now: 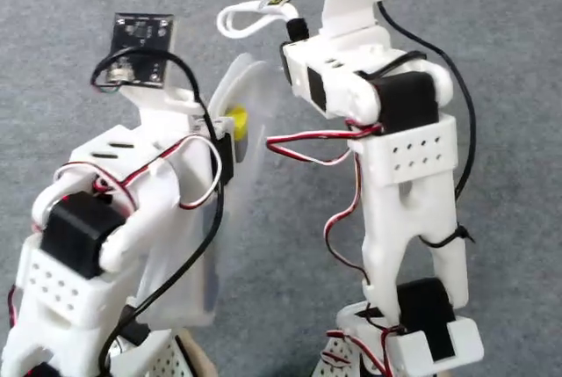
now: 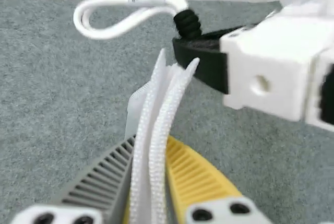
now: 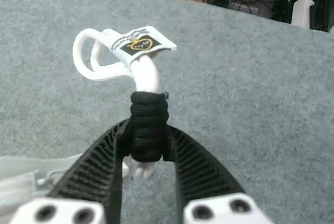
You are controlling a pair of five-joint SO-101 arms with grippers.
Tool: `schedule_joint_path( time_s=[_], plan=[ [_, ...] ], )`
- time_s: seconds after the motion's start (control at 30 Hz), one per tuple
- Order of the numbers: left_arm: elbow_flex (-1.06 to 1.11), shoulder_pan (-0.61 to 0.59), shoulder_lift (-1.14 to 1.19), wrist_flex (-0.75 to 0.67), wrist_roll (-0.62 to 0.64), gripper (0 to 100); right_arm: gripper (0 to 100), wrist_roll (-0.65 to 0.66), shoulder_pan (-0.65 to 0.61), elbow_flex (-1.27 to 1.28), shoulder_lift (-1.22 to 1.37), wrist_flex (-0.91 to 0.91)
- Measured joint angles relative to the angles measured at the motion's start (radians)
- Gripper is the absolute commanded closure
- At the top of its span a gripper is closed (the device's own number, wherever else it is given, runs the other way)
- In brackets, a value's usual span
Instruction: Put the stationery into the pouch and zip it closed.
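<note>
The pouch (image 1: 250, 96) is held by its zipper tape (image 2: 162, 93), pinched between the clenched jaws of the left gripper (image 2: 152, 145), while the black-wrapped zipper pull (image 3: 148, 117) is clamped between the jaws of the right gripper (image 3: 148, 132), white loop (image 3: 102, 65) projecting past their tips; tape apparently braced for zipping.

Pouch (image 1: 248, 100): between your left arm (image 1: 132, 219) and right arm (image 1: 404, 157).
Zip edge (image 2: 156, 104): in your left hand (image 2: 154, 145).
Pull cord (image 3: 148, 114): in your right hand (image 3: 148, 130).
</note>
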Motion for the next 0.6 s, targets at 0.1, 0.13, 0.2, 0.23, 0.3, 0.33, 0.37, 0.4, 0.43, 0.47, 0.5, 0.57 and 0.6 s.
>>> schedule_joint_path(
  time_s=[0.1, 0.13, 0.2, 0.23, 0.3, 0.33, 0.37, 0.4, 0.43, 0.47, 0.5, 0.57, 0.6],
  plan=[
    [0.000, -0.002, 0.002, 0.009, 0.003, 97, 98.6, 0.020, 0.000, 0.058, -0.002, -0.035],
    [0.000, -0.005, 0.002, 0.009, 0.003, 97, 98.6, 0.023, 0.000, 0.072, -0.002, -0.048],
    [-0.002, -0.005, 0.002, 0.009, 0.003, 97, 98.6, 0.025, 0.002, 0.083, -0.002, -0.064],
    [-0.002, -0.005, 0.002, 0.009, 0.003, 97, 98.6, 0.025, 0.005, 0.084, 0.000, -0.066],
    [-0.002, -0.005, 0.002, 0.009, 0.006, 97, 98.6, 0.025, 0.015, 0.075, 0.000, -0.066],
    [-0.003, -0.005, 0.002, 0.009, 0.009, 97, 98.6, 0.025, 0.018, 0.054, 0.002, -0.063],
    [-0.003, -0.005, 0.000, 0.008, 0.014, 97, 98.6, 0.025, 0.018, 0.032, 0.006, -0.063],
    [-0.011, -0.005, 0.000, 0.008, 0.023, 97, 98.6, 0.025, 0.023, 0.021, 0.011, -0.061],
    [-0.029, -0.005, 0.000, 0.012, 0.028, 97, 98.6, 0.025, 0.028, 0.020, 0.015, -0.061],
    [-0.044, -0.005, 0.002, 0.021, 0.029, 97, 98.6, 0.028, 0.032, 0.015, 0.021, -0.061],
    [-0.064, -0.005, 0.002, 0.037, 0.031, 97, 98.6, 0.028, 0.035, 0.028, 0.025, -0.061],
    [-0.101, -0.005, 0.003, 0.066, 0.031, 97, 98.6, 0.028, 0.049, 0.044, 0.032, -0.061],
    [-0.118, -0.005, 0.005, 0.072, 0.031, 97, 98.6, 0.028, 0.057, 0.049, 0.037, -0.061]
  ],
)
